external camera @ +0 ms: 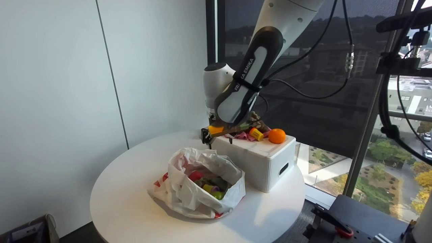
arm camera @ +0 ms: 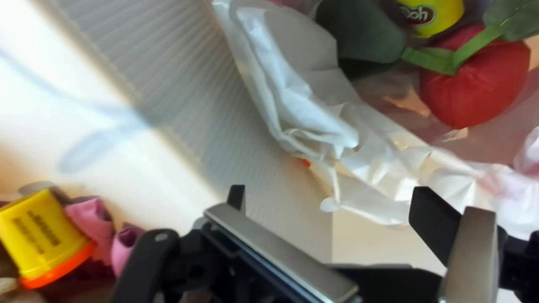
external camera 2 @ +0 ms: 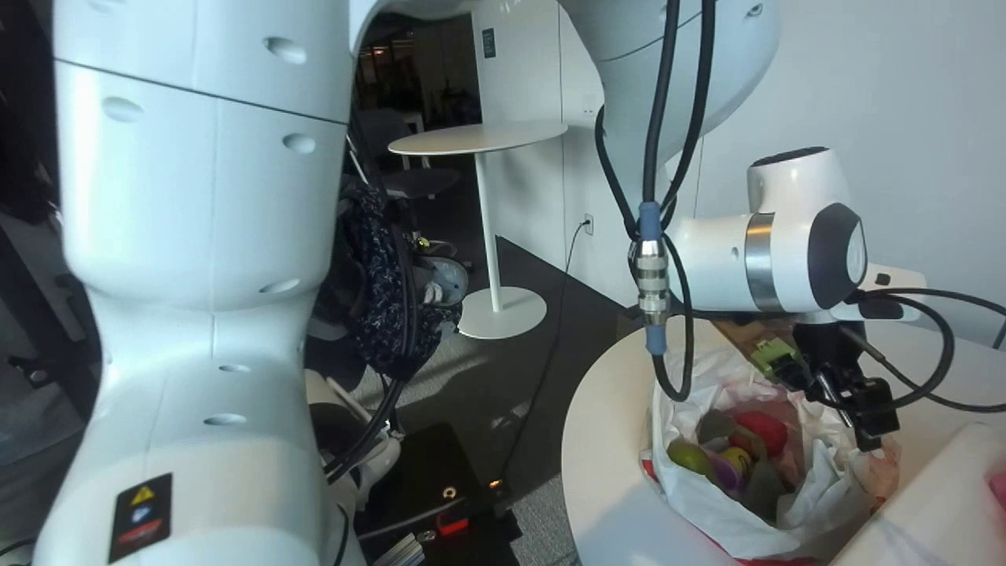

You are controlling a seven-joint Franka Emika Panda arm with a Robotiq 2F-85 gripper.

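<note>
"Near us on the round surface [external camera: 125,189], in an exterior view, what's there?"

"A white bag [external camera: 192,199], gaping, with a red toy [external camera: 195,175] inside. I'd worry about its floppy rim [external camera: 216,158]: a low pass could snag it and drag the bag over."

"And to its right?"

"A white box [external camera: 243,165]. On top lie a yellow tub [external camera: 256,134] and an orange [external camera: 277,136], which might roll off if the box were bumped."

"What about the gripper [arm camera: 328,206]?"

"At the bag's far edge, next to the box. By the wrist view, its jaws stand wide apart and grip nothing. Whether it brushes the rim, I can't tell."
</note>
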